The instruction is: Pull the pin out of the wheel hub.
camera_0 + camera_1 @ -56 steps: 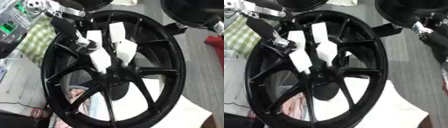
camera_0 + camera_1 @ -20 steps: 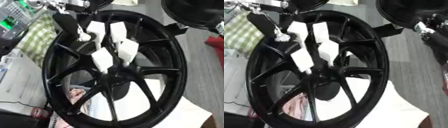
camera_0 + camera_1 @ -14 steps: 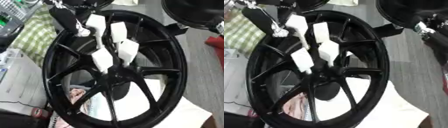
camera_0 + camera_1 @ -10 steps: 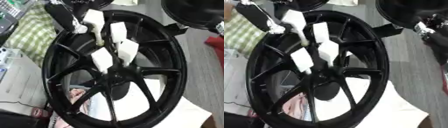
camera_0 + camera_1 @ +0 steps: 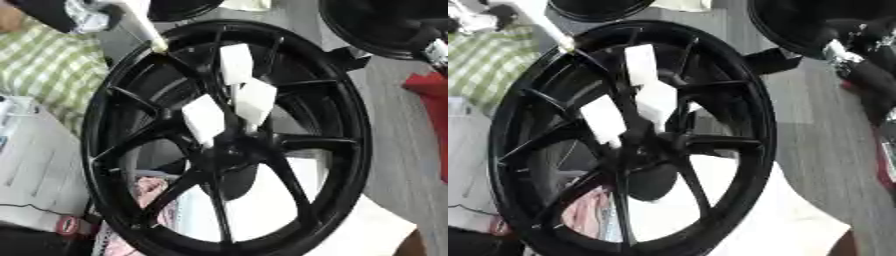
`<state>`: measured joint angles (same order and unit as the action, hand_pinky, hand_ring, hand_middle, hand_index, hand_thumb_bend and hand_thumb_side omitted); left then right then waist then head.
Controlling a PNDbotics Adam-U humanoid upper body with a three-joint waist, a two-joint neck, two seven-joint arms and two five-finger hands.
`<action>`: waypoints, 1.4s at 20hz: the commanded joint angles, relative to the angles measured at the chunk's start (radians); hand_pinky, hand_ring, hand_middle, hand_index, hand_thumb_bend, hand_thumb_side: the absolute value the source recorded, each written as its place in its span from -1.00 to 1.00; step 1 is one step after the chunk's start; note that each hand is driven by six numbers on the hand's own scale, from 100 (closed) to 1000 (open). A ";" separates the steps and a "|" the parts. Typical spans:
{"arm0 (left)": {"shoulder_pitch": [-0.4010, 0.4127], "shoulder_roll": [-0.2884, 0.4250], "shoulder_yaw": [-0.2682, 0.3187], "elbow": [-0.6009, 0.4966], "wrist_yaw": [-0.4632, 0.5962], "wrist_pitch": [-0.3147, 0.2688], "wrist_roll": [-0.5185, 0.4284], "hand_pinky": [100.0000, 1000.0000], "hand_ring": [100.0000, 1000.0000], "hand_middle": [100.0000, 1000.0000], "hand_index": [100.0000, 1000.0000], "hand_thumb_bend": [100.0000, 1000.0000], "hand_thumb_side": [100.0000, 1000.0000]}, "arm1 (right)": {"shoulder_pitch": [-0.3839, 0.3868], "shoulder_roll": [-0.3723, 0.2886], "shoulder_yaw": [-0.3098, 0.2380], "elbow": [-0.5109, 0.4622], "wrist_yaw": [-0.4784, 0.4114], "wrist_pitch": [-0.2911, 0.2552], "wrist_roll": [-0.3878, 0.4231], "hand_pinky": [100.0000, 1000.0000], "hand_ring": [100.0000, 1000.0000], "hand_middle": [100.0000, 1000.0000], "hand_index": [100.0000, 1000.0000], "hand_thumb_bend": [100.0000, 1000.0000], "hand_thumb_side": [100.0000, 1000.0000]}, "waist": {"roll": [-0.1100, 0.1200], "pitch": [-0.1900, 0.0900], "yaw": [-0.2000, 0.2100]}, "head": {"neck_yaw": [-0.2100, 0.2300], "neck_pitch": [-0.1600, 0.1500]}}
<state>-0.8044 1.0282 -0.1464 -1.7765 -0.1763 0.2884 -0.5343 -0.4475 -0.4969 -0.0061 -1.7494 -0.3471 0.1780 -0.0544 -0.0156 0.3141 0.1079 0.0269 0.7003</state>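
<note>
Grey flooring is showing beyond a glossy black spoked wheel hub point(image 5: 229, 145) filling the left eye view, three white blocks point(image 5: 237, 102) sitting near its centre. At upper left, the left hand point(image 5: 74, 14) is gripping a white tapered pin point(image 5: 144, 29), tip just at the rim. Right eye view: the right hand point(image 5: 866, 60) is showing at upper right, fingers unclear.

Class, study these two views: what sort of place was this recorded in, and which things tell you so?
Probably a workshop or wheel-assembly test area. A large black wheel hub with white blocks on its spokes fills the view, other dark round wheel-like parts lie beyond it, and the floor is plain grey.
</note>
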 commanded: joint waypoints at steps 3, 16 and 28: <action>0.141 0.108 0.163 0.016 0.000 0.008 0.141 0.08 -0.17 -0.60 -0.19 -1.00 -0.75 | -0.012 -0.023 -0.022 -0.023 -0.002 -0.006 -0.015 0.76 0.44 0.11 0.40 -0.77 -0.60 | -0.008 -0.015 0.014 | -0.015 -0.013; 0.466 0.013 0.326 0.140 -0.112 -0.007 0.337 0.10 -0.15 -0.58 -0.18 -1.00 -0.76 | -0.020 -0.012 -0.047 -0.034 -0.006 -0.017 -0.041 0.75 0.44 0.11 0.40 -0.76 -0.61 | -0.034 -0.001 0.032 | -0.037 -0.032; 0.542 -0.063 0.331 0.164 -0.195 -0.022 0.276 0.60 0.68 0.66 0.84 -0.59 0.74 | -0.024 -0.007 -0.049 -0.036 -0.010 -0.018 -0.044 0.75 0.44 0.11 0.40 -0.76 -0.62 | -0.042 0.003 0.026 | -0.031 -0.049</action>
<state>-0.2563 0.9337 0.1613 -1.6086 -0.3624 0.2718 -0.2459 -0.4582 -0.4879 -0.0434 -1.7655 -0.3546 0.1610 -0.0949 -0.0644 0.3333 0.1324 -0.0049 0.6649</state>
